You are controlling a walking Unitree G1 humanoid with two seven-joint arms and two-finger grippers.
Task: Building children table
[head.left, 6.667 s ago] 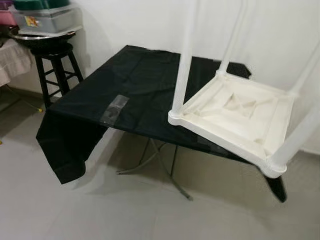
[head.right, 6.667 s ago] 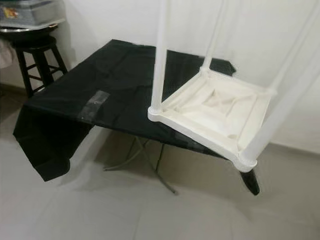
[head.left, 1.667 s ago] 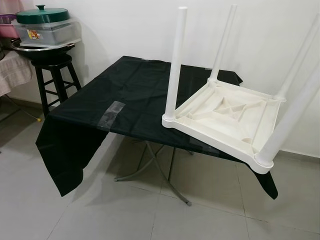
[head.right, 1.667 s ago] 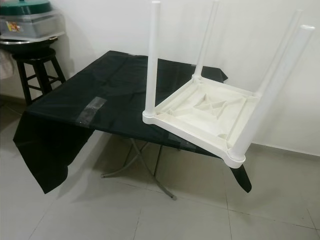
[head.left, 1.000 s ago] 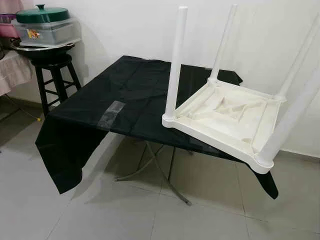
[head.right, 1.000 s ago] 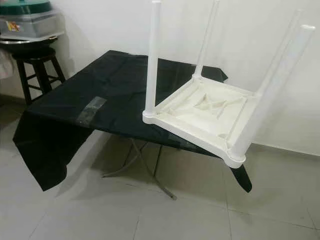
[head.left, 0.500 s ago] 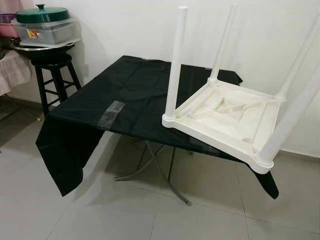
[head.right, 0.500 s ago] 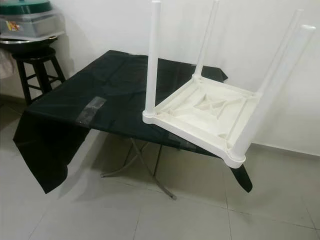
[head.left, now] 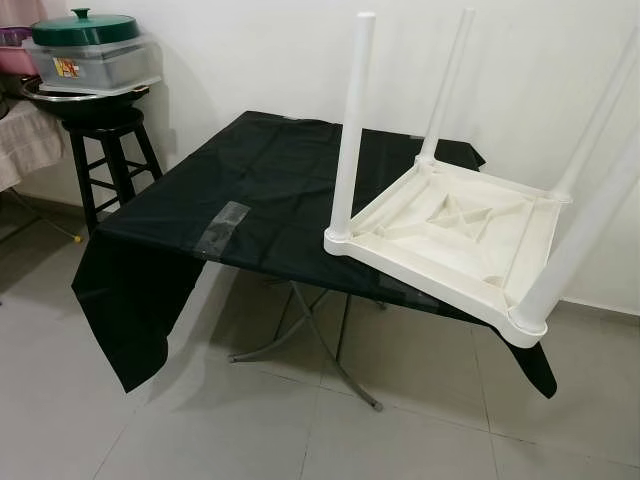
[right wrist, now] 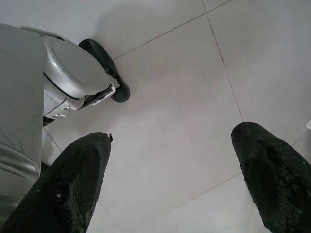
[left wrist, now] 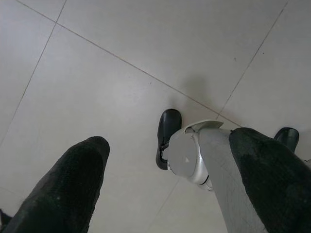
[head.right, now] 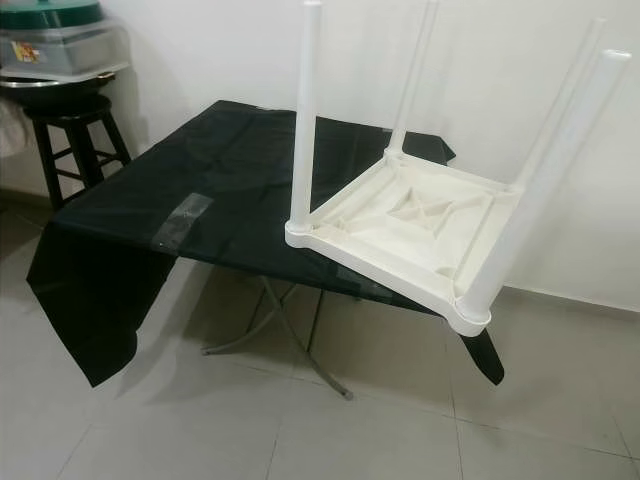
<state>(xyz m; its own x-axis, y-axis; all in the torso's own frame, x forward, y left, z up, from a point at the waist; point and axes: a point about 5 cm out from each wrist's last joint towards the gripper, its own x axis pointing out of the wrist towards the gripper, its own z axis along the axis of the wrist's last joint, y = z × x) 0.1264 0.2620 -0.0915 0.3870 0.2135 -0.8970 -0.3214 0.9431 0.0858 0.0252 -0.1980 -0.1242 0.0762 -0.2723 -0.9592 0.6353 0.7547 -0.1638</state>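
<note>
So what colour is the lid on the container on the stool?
Dark green lid, clearest in the left eye view.

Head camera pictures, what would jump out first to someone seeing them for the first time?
A white table lying upside down, its four legs pointing up, on the right part of a bigger table under a black cloth; its near corner hangs past the edge. On the far left, a black stool carries a clear box with a green lid. Both pincers hang open above the floor tiles, near the robot's feet.

You see a smooth white plastic children table [head.left: 463,233] on a slightly shiny black cloth [head.left: 250,190] over the bench.
</note>
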